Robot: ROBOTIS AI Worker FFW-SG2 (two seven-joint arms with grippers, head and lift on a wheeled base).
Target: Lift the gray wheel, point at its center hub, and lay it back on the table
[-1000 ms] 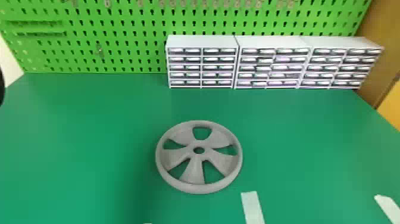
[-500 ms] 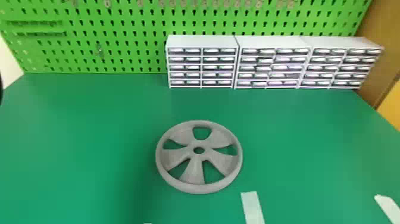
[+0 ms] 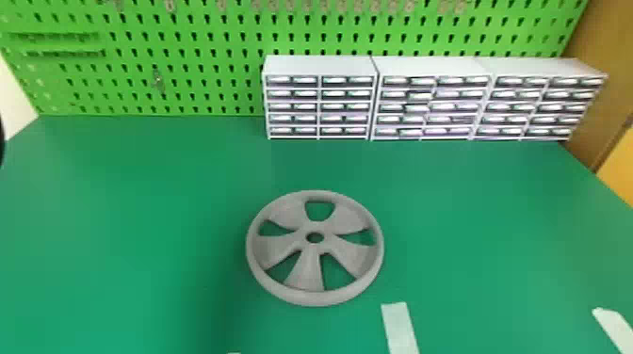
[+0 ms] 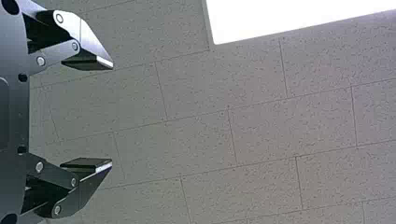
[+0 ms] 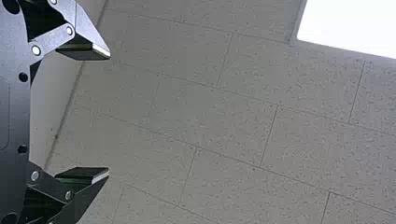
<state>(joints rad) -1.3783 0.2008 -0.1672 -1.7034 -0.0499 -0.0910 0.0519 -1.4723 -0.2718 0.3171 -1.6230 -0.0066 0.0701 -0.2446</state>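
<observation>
The gray wheel (image 3: 308,273) lies flat on the green table (image 3: 141,226), near the middle of the head view, with nothing touching it. Its center hub (image 3: 314,237) has a small round hole and faces up between broad spokes. In the left wrist view my left gripper (image 4: 112,115) stands open against a tiled ceiling, nothing between its fingers. My right gripper (image 5: 109,112) is likewise open and empty in the right wrist view, with ceiling behind it. Both are away from the wheel.
White drawer cabinets (image 3: 320,65) line the back of the table before a green pegboard (image 3: 188,42). Pale tape strips (image 3: 399,327) lie at the front, right of the wheel and at the far right. A dark edge (image 3: 1,141) pokes in at the far left.
The dark edge at the head view's far left has slipped slightly outward. The wheel has stayed where it was.
</observation>
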